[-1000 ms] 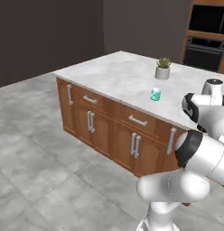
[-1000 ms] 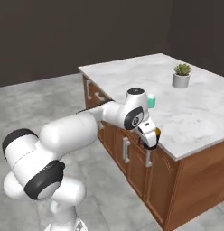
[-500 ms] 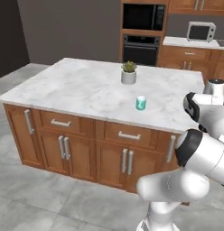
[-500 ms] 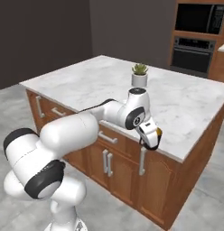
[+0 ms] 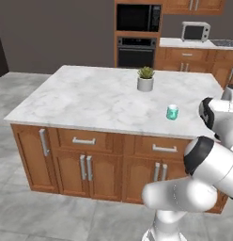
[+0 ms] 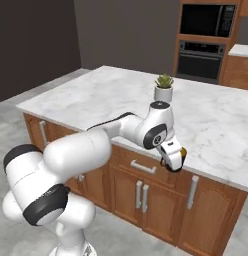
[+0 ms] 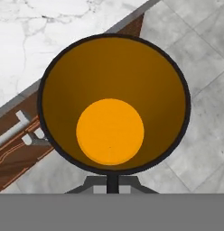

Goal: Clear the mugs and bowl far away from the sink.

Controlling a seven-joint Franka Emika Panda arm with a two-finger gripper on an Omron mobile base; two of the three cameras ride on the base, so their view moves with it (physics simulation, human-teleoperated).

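My gripper [image 6: 176, 162] is shut on the black mug with the orange inside [image 6: 182, 156], holding it at the front edge of the island counter [image 6: 96, 97]. In the hand view I look straight into this mug [image 7: 111, 106], with the gripper [image 7: 112, 182] clamped on its near rim; counter top lies behind it at the upper left and floor at the right. The teal mug [image 5: 172, 112] stands upright on the counter [image 5: 90, 101], to the right of the middle, close to my arm. The bowl and the sink are out of view.
A white pot with a green plant [image 5: 145, 80] [image 6: 164, 89] stands on the counter behind the teal mug. Drawers and cabinet doors [image 5: 85, 169] line the island front. A wall oven [image 5: 137, 47] and a microwave [image 5: 193, 31] stand along the back wall.
The whole scene has shifted: the base has swung round the island, which now faces me more squarely. The gripper still holds the black mug at the counter's edge.
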